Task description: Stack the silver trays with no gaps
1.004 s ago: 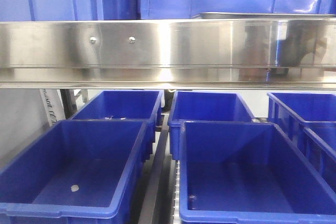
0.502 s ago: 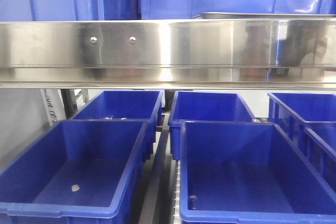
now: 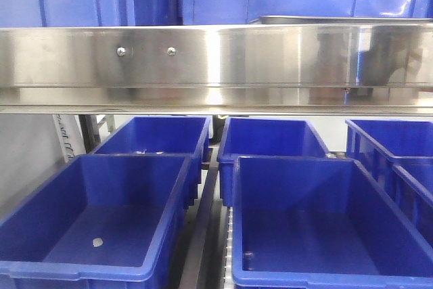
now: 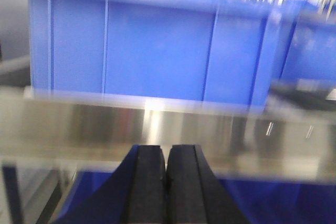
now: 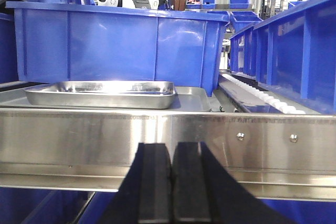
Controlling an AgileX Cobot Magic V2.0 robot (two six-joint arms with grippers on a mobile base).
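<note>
Nothing has shifted since the earlier front frames. Both black grippers, left (image 4: 166,182) and right (image 5: 171,182), are clenched empty; the shiny rectangular steel tray (image 5: 102,94) sits on the right part of the shelf.

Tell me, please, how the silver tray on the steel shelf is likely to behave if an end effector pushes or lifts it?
The silver tray looks like thin polished steel, so probably stiff and fairly light. Its smooth base on the equally smooth steel shelf suggests it slides readily when pushed. The thin rim and glossy finish may slip in a pinch grasp.
</note>
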